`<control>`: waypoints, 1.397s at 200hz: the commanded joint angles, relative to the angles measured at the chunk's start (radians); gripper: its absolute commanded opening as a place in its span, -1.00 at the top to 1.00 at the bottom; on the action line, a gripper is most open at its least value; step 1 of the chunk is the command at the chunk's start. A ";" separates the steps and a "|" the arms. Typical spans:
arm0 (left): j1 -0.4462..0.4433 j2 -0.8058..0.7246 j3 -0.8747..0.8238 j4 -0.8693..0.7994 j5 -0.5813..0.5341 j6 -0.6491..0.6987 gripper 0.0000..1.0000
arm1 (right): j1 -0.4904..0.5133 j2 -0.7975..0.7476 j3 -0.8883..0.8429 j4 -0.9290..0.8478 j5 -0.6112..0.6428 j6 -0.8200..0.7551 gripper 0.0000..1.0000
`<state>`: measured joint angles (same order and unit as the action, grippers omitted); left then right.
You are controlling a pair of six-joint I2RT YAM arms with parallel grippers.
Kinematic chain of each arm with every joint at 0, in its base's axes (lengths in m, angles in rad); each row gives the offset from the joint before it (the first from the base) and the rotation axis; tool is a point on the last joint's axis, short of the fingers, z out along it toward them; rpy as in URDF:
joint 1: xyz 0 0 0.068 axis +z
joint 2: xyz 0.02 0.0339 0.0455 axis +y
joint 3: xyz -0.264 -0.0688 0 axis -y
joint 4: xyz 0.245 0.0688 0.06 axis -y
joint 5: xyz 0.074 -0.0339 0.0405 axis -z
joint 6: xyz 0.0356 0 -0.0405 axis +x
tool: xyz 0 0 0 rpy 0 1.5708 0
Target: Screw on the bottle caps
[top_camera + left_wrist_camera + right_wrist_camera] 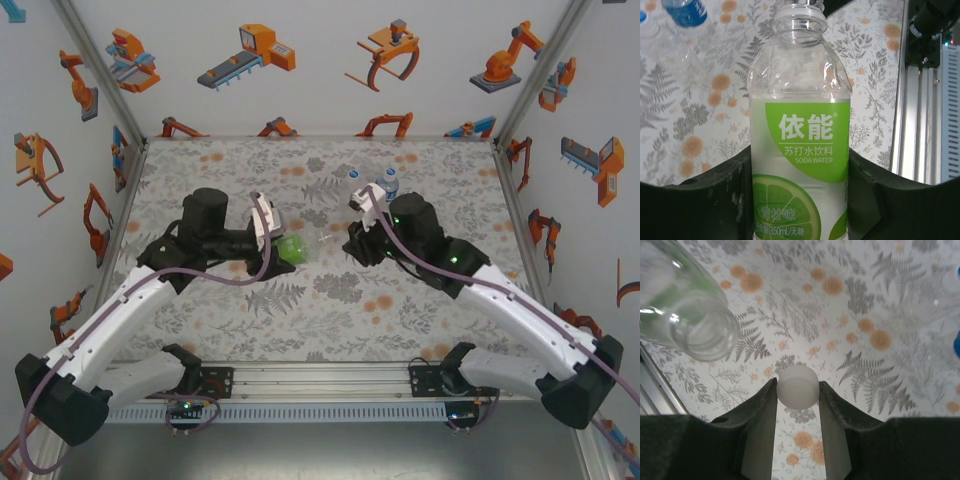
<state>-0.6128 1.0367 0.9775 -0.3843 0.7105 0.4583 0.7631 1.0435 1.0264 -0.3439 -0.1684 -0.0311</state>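
My left gripper [800,172] is shut on the green-labelled bottle [800,145], with a finger on each side of its label. The bottle's threaded neck [799,20] is open and bare. In the top view this bottle [292,248] is held above the table's middle, its mouth pointing towards my right gripper [350,243]. My right gripper [798,390] is shut on a whitish bottle cap [798,386], pinched between its fingertips. The bottle's open mouth [700,332] is up and to the left of the cap, apart from it.
Two more bottles stand at the back of the table, one of them blue-labelled [390,183], the other clear [355,178]. The blue label [687,10] also shows in the left wrist view. An aluminium rail [320,385] runs along the near edge. Patterned walls enclose the table.
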 commanded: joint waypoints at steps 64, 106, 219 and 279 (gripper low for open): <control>-0.042 -0.100 0.004 0.000 0.145 0.224 1.00 | -0.002 -0.165 0.057 0.063 -0.417 -0.232 0.62; -0.055 -0.125 -0.005 0.017 0.166 0.244 1.00 | -0.001 -0.175 0.027 0.178 -0.604 -0.245 0.69; -0.065 -0.162 -0.033 0.127 0.223 0.185 1.00 | 0.004 -0.163 0.011 0.189 -0.629 -0.251 0.74; -0.065 -0.168 -0.042 0.158 0.247 0.165 1.00 | 0.005 -0.163 0.006 0.173 -0.621 -0.267 0.75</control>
<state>-0.6697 0.8864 0.9390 -0.2932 0.8841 0.6411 0.7639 0.8768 1.0462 -0.1669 -0.8001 -0.2741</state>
